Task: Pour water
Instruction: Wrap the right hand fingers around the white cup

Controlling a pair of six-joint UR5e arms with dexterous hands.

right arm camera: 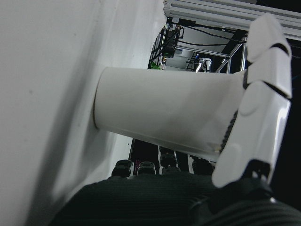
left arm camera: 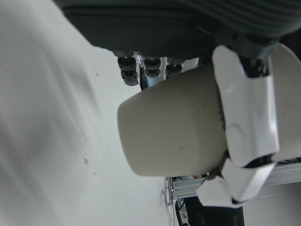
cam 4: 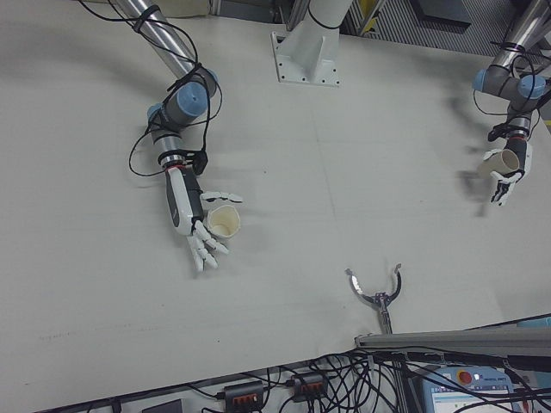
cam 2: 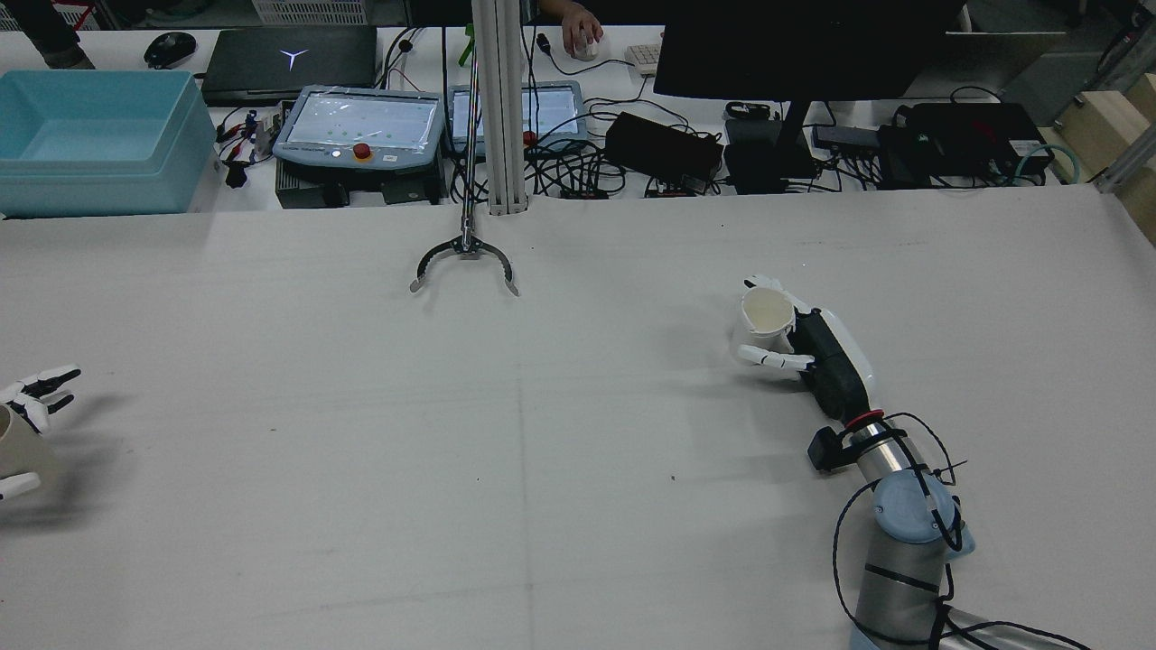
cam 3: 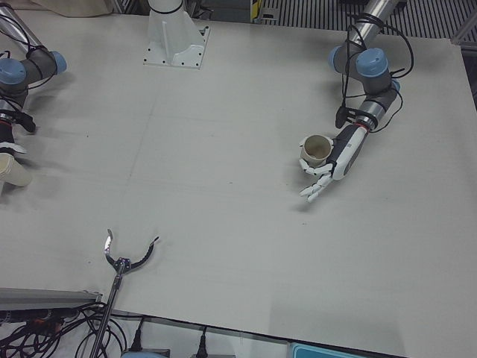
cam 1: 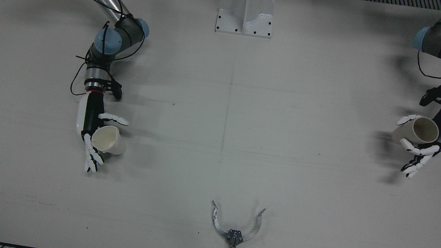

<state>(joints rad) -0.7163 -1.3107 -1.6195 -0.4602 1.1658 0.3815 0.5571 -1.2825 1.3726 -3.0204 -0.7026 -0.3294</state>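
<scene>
Front view, right hand (cam 1: 90, 137): near the table's (cam 1: 220, 137) edge on the view's left; fingers curved loosely around a cream paper cup (cam 1: 107, 139), thumb spread above the rim; the cup stands upright on the table, mouth up, inside looks bare.
Front view, left hand (cam 1: 418, 151): at the table's opposite edge; white fingers wrapped under and around a second cup (cam 1: 415, 131), beige, tapered, held about upright, its mouth facing up.
Front view, metal claw (cam 1: 236, 227): two curved shiny prongs lying open at the table's near edge, middle.

Rear view, right hand (cam 2: 804, 348): black palm with white shell, open around the cream paper cup (cam 2: 766, 318); cup upright on the table.
Rear view, left hand (cam 2: 27, 397): at the left edge, mostly cut off; fingers spread past the second cup (cam 2: 13, 442).

Left-front view, left hand (cam 3: 328, 168): holds the second cup (cam 3: 314, 151), fingertips reaching beyond it.

Right-front view, right hand (cam 4: 194, 219): open around the cream paper cup (cam 4: 222, 221), fingers only half closed.

Left hand view, second cup (left arm camera: 188, 127): matte, smooth, tapered wall; a white thumb (left arm camera: 247, 117) pressed across it; base clear of the table.

Right hand view, cream paper cup (right arm camera: 164, 117): base flat against the table; white thumb (right arm camera: 256, 103) held off its wall near the rim.
</scene>
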